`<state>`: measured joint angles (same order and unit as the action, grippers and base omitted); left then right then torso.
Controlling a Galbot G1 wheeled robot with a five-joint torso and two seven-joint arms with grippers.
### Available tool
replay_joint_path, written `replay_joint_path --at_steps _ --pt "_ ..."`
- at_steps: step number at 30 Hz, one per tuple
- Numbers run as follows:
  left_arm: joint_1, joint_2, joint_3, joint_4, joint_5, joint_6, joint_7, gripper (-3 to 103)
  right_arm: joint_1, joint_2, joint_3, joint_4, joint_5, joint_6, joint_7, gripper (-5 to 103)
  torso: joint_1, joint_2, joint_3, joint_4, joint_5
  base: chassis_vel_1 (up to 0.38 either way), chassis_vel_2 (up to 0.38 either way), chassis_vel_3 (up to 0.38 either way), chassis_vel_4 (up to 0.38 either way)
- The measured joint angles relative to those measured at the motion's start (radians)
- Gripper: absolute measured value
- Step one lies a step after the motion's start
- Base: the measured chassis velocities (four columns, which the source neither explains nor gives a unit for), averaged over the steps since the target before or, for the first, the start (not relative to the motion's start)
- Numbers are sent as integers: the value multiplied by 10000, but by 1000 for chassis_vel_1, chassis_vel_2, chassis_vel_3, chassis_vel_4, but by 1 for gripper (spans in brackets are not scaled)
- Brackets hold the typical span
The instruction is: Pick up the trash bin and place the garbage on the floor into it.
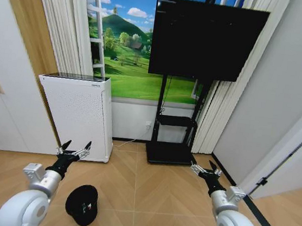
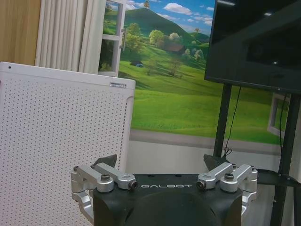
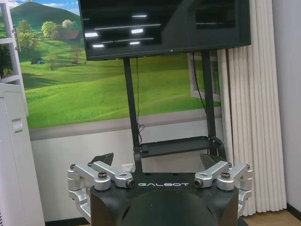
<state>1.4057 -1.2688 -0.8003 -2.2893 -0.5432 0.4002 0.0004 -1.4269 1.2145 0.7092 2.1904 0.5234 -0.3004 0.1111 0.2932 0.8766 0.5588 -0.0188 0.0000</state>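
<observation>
The trash bin, small, black and round, lies on the wooden floor just in front of me, its mouth turned up toward the head camera. A few small pale and green specks show inside it; I cannot tell what they are. The garbage is out of view. My left gripper is held up above and behind the bin, open and holding nothing; the left wrist view shows it facing the white appliance. My right gripper hovers a little lower on the right, open and holding nothing, and faces the TV stand.
A white perforated appliance stands against the wall behind the bin. A dark TV sits on a black stand with a low base. A white cabinet is on the left, a door frame on the right. Wooden floor lies between my arms.
</observation>
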Motion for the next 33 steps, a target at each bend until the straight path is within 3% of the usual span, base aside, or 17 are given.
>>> replay_joint_path --at_steps 14,33 --pt "-38 93 -23 -4 -65 -50 -7 100 -97 82 -13 105 -86 -20 -20 100 -19 -51 -28 1 -1 44 -37 -42 44" --pt "-54 79 -47 19 -115 -93 10 100 -116 126 -2 102 -127 5 -30 100 -39 -101 -57 -2 8 253 -265 -264 264"
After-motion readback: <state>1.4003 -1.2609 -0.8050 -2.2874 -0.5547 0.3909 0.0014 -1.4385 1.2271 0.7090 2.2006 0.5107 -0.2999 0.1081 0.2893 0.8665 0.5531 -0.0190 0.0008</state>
